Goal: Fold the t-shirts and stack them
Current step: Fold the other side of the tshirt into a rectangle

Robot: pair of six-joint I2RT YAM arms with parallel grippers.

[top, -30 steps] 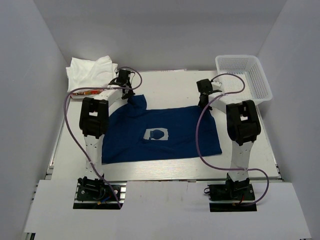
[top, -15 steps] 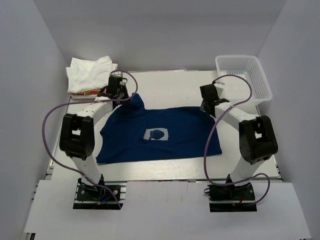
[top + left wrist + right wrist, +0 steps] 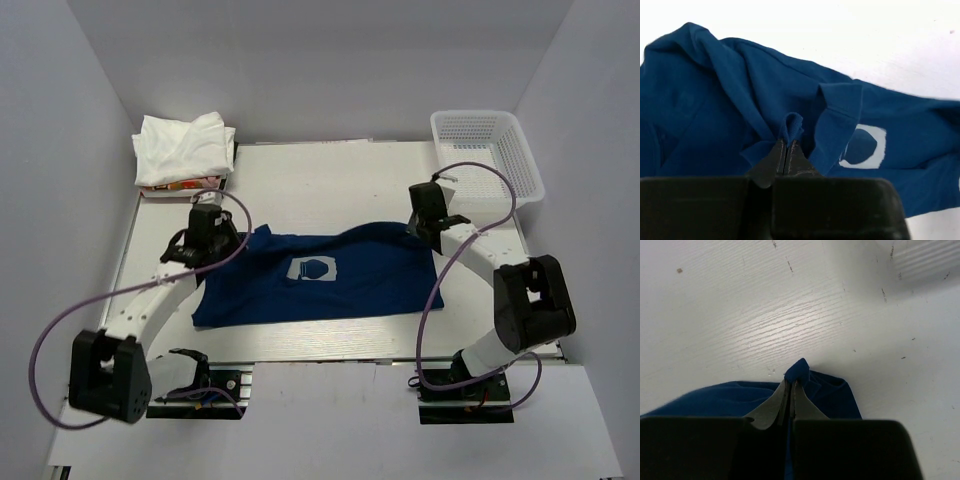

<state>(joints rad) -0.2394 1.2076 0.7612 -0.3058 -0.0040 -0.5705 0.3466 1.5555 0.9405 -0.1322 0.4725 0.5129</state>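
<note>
On one table (image 3: 330, 180), left end effector (image 3: 786, 142) and right end effector (image 3: 791, 382) clamp one navy tee (image 3: 380, 275).

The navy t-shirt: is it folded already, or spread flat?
Neither: the navy t-shirt lies mostly spread, print showing, with its far corners pinched up by the left gripper and right gripper.

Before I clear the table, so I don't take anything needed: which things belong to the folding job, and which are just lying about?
In the job:
navy t-shirt, pinched by the left fingers and right fingers
white tees, piled at the far left corner

Lying about:
mesh basket, far right corner
</note>
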